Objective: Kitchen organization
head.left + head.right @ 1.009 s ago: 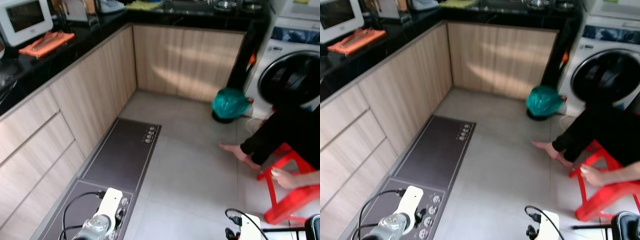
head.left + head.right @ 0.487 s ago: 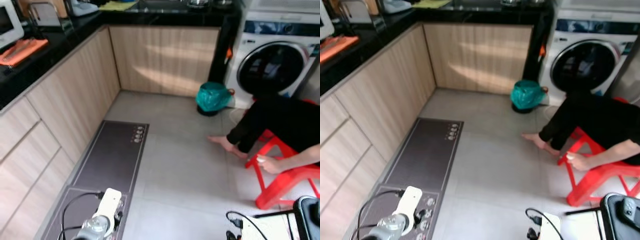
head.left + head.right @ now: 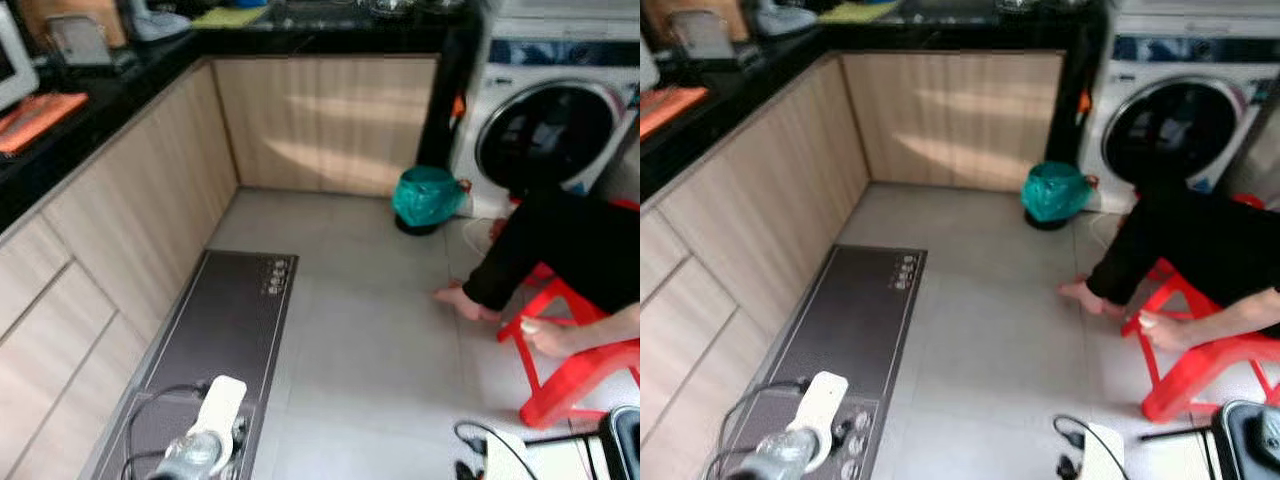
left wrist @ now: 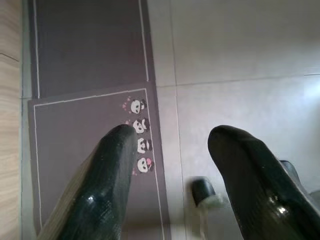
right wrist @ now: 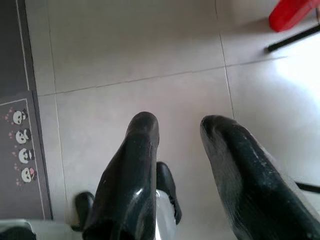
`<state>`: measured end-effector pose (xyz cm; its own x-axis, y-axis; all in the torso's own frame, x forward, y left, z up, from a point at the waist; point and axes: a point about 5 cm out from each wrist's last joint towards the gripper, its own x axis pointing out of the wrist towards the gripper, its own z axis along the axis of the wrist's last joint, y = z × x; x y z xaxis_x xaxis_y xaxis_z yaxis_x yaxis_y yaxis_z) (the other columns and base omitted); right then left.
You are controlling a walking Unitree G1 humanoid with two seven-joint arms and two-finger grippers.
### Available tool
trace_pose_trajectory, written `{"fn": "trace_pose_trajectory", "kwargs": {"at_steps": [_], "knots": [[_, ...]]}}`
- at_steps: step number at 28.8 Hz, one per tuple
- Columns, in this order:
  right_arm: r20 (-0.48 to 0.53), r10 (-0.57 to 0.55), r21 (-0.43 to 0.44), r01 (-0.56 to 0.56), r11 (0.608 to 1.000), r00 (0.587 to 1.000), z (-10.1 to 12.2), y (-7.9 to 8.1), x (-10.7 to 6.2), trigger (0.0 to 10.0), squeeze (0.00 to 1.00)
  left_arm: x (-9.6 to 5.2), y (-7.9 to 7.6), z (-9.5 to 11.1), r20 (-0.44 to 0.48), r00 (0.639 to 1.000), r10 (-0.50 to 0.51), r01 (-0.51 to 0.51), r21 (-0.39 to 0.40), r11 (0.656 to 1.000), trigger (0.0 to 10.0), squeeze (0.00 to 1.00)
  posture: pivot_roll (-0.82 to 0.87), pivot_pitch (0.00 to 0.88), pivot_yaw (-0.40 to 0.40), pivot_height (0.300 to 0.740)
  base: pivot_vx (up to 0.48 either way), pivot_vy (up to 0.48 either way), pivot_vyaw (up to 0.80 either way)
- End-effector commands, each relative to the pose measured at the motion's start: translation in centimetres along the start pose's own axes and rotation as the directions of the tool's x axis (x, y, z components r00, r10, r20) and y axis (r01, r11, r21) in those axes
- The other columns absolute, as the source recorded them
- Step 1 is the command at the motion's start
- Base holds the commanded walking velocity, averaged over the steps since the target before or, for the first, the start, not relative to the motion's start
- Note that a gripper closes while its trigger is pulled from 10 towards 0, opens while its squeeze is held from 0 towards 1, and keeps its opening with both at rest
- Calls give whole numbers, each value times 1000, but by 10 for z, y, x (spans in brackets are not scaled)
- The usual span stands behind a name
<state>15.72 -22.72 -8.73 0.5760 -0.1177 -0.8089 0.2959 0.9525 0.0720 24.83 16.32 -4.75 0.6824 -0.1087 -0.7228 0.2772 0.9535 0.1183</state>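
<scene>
I stand in an L-shaped kitchen with a black countertop [image 3: 120,80] over pale wood cabinets [image 3: 130,220]. An orange item [image 3: 35,105] lies on the counter at the left, beside other blurred items. My left arm [image 3: 205,440] hangs low over a dark floor mat [image 3: 225,330]. In the left wrist view my left gripper [image 4: 172,135] is open and holds nothing, above the mat's panda prints [image 4: 142,145]. My right gripper [image 5: 180,122] is open over grey floor tiles, also holding nothing.
A person in black sits on a red stool [image 3: 570,360] at the right, one bare foot [image 3: 460,300] on the floor. A washing machine [image 3: 545,130] stands behind, with a green bag [image 3: 428,195] beside it. Grey tiled floor [image 3: 370,350] stretches ahead.
The whole picture has shifted: the camera swung to the right, bringing the washing machine and the person further into view. Both arms still hang low.
</scene>
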Motion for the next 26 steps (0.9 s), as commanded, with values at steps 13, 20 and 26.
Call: {"fn": "trace_pose_trajectory", "kwargs": {"at_steps": [13,20,26], "knots": [[12,21,3,-21,1000,1000,2,9,2,10000,0,-4,10,-16,-54,998,21,-21,-7,1000,10000,0,-62,0,42,740,318,0,0],[14,20,4,-20,1000,1000,2,9,2,10000,0,-4,9,-15,-53,998,16,-17,-6,1000,10000,0,-66,0,47,740,324,0,0],[14,23,4,-23,1000,1000,2,10,2,10000,0,-4,10,-16,-56,998,18,-18,-5,1000,10000,0,-66,0,49,740,339,0,0]]}}
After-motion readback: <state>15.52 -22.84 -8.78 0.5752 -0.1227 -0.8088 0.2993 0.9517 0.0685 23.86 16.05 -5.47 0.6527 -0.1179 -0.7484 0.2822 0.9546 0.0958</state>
